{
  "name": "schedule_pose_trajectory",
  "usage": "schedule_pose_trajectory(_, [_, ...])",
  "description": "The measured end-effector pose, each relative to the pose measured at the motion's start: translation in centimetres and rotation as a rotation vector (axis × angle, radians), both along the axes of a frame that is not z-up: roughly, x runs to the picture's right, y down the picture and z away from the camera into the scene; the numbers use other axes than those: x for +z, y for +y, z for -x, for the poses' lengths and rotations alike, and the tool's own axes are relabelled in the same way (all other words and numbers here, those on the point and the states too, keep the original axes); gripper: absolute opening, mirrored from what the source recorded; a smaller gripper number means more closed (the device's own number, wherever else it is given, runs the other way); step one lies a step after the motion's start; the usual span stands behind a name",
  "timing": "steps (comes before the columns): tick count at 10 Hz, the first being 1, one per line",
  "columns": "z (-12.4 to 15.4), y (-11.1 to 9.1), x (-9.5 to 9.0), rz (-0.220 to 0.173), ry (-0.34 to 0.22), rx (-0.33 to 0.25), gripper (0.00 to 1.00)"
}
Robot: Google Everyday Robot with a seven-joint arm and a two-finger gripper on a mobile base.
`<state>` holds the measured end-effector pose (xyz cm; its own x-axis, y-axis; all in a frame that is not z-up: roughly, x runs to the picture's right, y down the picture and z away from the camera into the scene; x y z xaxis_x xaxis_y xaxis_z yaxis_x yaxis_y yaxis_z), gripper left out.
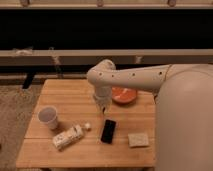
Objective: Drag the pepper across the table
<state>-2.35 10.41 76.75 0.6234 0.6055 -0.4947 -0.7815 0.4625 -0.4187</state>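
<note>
Gripper [102,106] hangs tip-down from the pale arm [131,78], which comes in from the right, well above the table [65,95] a little right of centre. How wide it stands, and whether it has hold of anything, cannot be told: its lower end reads as one dim mass against the wood. The pepper cannot be picked out with any certainty. No dark red tapered shape shows on the open planks, so if it lies on the top it is under the gripper's tip, hidden by it. Which way it points and how its long axis runs cannot be told either. Orange bowl [123,95] sits just right of the gripper, toward the far edge, partly behind the arm. Black flat device [108,131] lies near the gripper on the camera side, its long axis running roughly front to back, tilted slightly. A small pale lump [87,126] rests left of the device, just beside the end of a light-coloured bottle [68,136] lying on its side. White cup [48,118] stands upright at the left, well apart from the gripper. A tan square pad [138,140] lies near the front right.
</note>
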Motion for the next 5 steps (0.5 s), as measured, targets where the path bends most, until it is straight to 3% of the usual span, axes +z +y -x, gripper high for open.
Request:
schedule_pose_trajectory(1, [1.77, -0.92, -0.88, -0.041, -0.063, -0.030, 0.80])
schedule_pose_trajectory(5, [1.69, -1.06, -0.82, -0.048, -0.064, -0.034, 0.80])
